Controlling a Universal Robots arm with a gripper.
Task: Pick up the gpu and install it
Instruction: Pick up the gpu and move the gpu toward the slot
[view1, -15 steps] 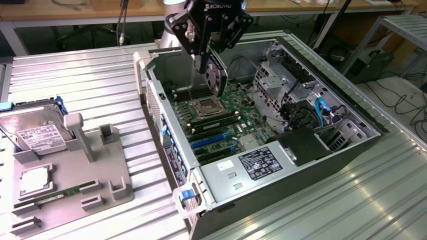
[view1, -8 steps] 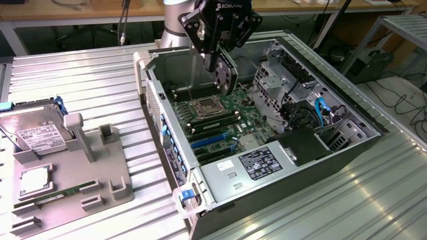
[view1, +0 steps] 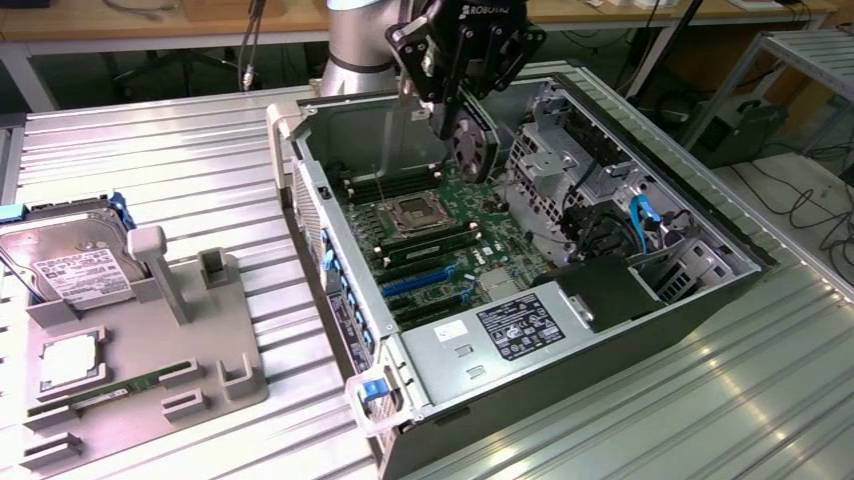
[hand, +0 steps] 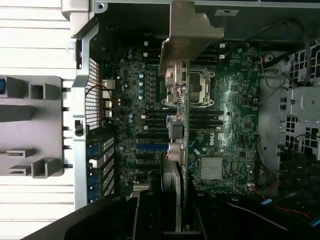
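- The gpu (hand: 177, 150), seen in the wrist view, is a thin green circuit card viewed edge-on, with a black fan block (hand: 169, 176) on one face and a silver end bracket (hand: 189, 31) at its far end.
- It is likely light and stiff but fragile. The bare board edges or the fan housing look like the safe places to hold, not the fan blades, the small components or the connector edge.
- The gripper (hand: 175, 220) is closed on the card, with its dark fingers clamping the card from both flat faces at the end away from the bracket.
- In the exterior view the gripper (view1: 454, 120) holds the gpu (view1: 470, 148) upright in the air, with its round fan showing, over the back of the open computer case (view1: 694, 300).
- Below the card lies the motherboard (view1: 427, 235). Its blue expansion slots (view1: 420, 280) are unoccupied, so the card is not yet seated.
- Well apart, at the exterior view's left, a grey holder tray (view1: 134, 370) carries a hard drive (view1: 67, 260) and a memory stick (view1: 120, 393).
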